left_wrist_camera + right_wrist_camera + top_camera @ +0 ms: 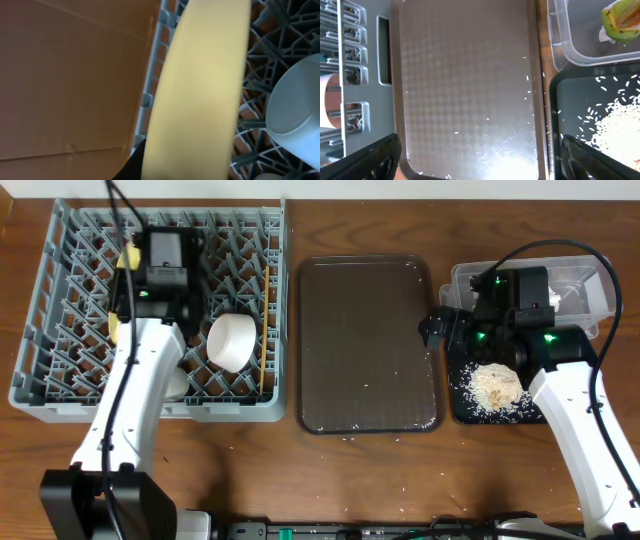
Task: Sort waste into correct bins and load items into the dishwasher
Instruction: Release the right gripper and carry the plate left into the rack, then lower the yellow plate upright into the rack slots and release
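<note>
My left gripper [128, 290] is over the left part of the grey dish rack [60, 380], shut on the yellow plate [205, 90], which it holds on edge among the pegs. A white bowl [232, 340] lies in the rack beside it, also in the left wrist view [295, 120]. A wooden chopstick [266, 330] lies along the rack's right side. My right gripper [440, 330] is open and empty over the right edge of the brown serving tray [465, 75]. The clear tub [470, 278] holds the green-and-yellow wrapper [620, 20]. The black tray [570, 105] holds the rice scraps [495, 385].
The brown serving tray [368, 345] lies between the rack and the bins, with a few rice grains on it. More grains lie on the wooden table [400, 480] in front of it. The rack's right wall shows in the right wrist view [350, 75].
</note>
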You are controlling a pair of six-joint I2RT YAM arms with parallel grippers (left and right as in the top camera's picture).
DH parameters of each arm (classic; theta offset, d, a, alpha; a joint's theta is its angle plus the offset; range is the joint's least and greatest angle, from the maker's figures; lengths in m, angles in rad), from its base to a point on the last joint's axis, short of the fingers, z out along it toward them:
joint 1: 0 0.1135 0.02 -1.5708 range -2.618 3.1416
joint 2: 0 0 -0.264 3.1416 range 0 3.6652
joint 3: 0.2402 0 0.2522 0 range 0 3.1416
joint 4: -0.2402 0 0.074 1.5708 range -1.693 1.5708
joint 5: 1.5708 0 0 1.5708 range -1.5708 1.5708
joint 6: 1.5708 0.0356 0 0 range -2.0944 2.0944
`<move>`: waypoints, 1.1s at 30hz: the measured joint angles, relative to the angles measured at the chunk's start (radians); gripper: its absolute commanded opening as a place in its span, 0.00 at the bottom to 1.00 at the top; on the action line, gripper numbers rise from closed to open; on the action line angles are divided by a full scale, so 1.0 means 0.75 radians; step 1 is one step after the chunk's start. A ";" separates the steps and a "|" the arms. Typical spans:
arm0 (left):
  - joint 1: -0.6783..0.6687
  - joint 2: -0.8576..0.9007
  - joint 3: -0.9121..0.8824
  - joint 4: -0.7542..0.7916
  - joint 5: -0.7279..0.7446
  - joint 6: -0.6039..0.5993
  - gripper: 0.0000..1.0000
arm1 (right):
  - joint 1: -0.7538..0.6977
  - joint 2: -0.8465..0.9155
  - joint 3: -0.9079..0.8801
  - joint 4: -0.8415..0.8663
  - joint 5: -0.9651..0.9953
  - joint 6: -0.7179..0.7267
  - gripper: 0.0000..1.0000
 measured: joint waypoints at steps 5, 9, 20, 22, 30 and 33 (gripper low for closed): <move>0.081 0.000 0.000 0.000 0.162 -0.020 0.07 | 0.000 0.000 0.000 0.001 0.003 0.003 0.99; 0.108 0.001 0.000 0.000 0.262 -0.030 0.08 | 0.000 0.000 0.000 0.002 0.003 0.003 0.99; 0.026 -0.028 0.002 0.000 0.287 -0.086 0.08 | 0.000 0.000 0.000 0.002 0.003 0.003 0.99; -0.033 -0.097 0.002 0.010 0.299 -0.096 0.07 | 0.000 0.000 0.000 0.002 0.003 0.003 0.99; -0.001 -0.232 0.049 0.003 0.291 -0.078 0.07 | 0.000 0.000 0.000 0.000 0.003 0.003 0.99; 0.033 -0.149 0.049 0.028 0.288 -0.027 0.07 | 0.000 0.000 0.000 -0.008 0.003 0.003 0.99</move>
